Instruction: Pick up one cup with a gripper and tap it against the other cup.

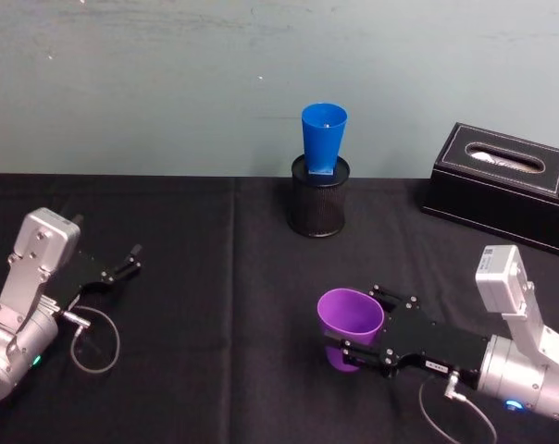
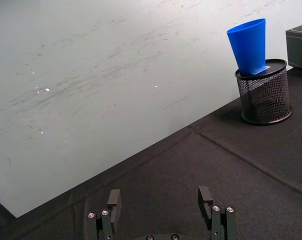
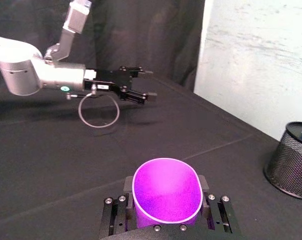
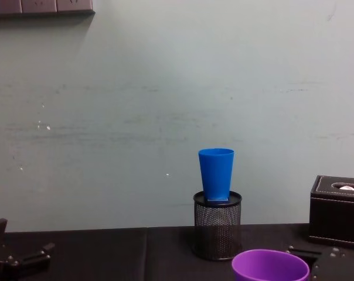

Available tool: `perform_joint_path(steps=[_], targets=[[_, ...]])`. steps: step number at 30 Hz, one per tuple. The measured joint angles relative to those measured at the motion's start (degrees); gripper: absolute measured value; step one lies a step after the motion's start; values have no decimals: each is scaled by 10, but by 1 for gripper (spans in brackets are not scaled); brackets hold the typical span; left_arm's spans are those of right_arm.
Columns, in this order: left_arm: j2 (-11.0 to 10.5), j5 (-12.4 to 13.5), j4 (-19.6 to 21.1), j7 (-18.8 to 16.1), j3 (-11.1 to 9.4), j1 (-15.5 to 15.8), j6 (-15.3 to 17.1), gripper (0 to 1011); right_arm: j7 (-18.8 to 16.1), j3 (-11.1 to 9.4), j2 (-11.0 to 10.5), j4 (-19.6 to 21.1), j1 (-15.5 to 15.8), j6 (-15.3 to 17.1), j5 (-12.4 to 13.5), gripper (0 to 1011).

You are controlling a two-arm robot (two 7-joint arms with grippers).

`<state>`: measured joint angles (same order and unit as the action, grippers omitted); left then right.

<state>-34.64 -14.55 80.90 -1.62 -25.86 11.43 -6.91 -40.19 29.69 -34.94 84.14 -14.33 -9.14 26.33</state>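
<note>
On the black cloth-covered table (image 1: 196, 305), your landmark is the black wire-mesh pen holder (image 1: 318, 198) at the far middle, near the pale wall.

Blue cup: you see the tall, narrow bright blue plastic tumbler (image 1: 323, 137) standing upright on the closed top of the upturned pen holder, mouth up, its whole body rising above the holder. The chest view shows it (image 4: 215, 174) standing on the holder (image 4: 217, 227), slightly off centre.

Purple cup: the wider purple plastic tumbler with a rolled rim (image 1: 350, 325) is nearer to you than the pen holder and well apart from it, roughly in line with it, mouth up and open towards the head camera.

Right gripper: your black slim-fingered gripper on the silver wrist (image 1: 361, 331) comes in from the right, nearer than the pen holder. Its fingers are clamped on the purple tumbler's wall, one on each side. In the right wrist view the cup (image 3: 166, 192) sits squarely between the two fingers (image 3: 213, 212).

Left gripper: the other black gripper (image 1: 132, 259) rests far to the left of the pen holder, low over the cloth, holding nothing. Its fingers (image 2: 114, 200) stand spread apart in the left wrist view.

Tissue box: a black leather-look box (image 1: 506, 185) sits to the right of the pen holder.
</note>
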Motion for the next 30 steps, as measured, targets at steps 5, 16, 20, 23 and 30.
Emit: perform_joint_path(steps=[5, 16, 20, 23, 30], targets=[[0, 0, 0, 0, 0, 0, 0, 1011, 4, -4, 16, -20, -7, -3, -8, 724], [0, 0, 0, 0, 0, 0, 0, 1012, 17, -7, 43, -52, -17, -17, -30, 724], [0, 0, 0, 0, 0, 0, 0, 1011, 22, -11, 49, -62, -18, -20, -35, 724], [0, 0, 0, 0, 0, 0, 0, 1011, 23, -14, 54, -69, -19, -23, -37, 724], [0, 0, 0, 0, 0, 0, 0, 1011, 22, -19, 63, -83, -23, -24, -40, 724]])
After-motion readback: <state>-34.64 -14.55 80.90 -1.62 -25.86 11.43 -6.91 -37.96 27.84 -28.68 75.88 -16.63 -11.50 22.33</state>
